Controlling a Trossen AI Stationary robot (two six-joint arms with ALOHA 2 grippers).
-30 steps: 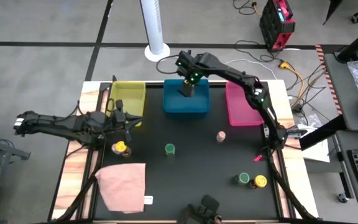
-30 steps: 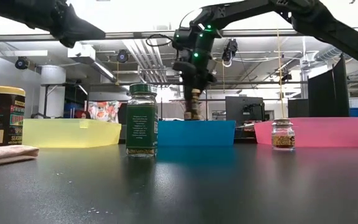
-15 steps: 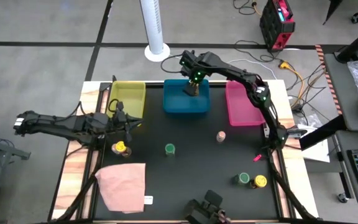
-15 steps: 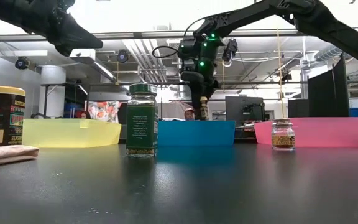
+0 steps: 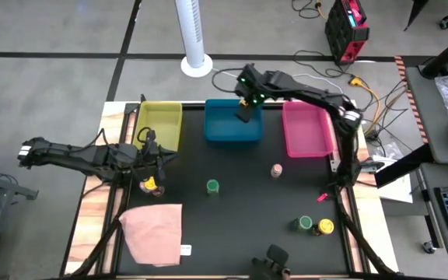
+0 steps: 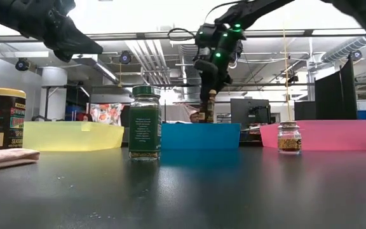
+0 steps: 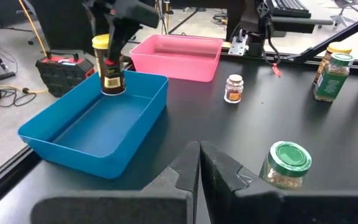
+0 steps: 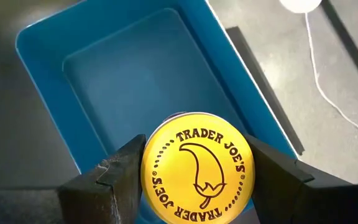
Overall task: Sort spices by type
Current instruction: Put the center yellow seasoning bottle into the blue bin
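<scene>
I see the right hand [image 5: 244, 111] over the far right part of the blue rectangular plastic bin [image 5: 222, 134], its fingers [image 8: 114, 177] clamped on a dark cylindrical spice jar with a round yellow lid [image 8: 198, 167]; in the left wrist view that jar [image 7: 109, 68] is held upright above the floor of the bin [image 7: 92, 127], near its far wall.

The left hand [image 5: 151, 162] hangs above the left side of the black desk [image 5: 239, 218], just over a second yellow-lidded jar [image 5: 151, 185] that sits beside the folded pink cloth [image 5: 153, 232]. Its fingers [image 7: 222, 171] lie pressed together, holding nothing.

On the desk I count a green-lidded glass jar [image 5: 212, 187] near the middle, a small pink-lidded jar [image 5: 276, 169] in front of the pink rectangular bin [image 5: 306, 128], and a green-lidded jar [image 5: 304, 224] touching a yellow-lidded jar [image 5: 326, 227] near the right front. The yellow rectangular bin [image 5: 159, 124] stands at the far left, beside the blue one.
</scene>
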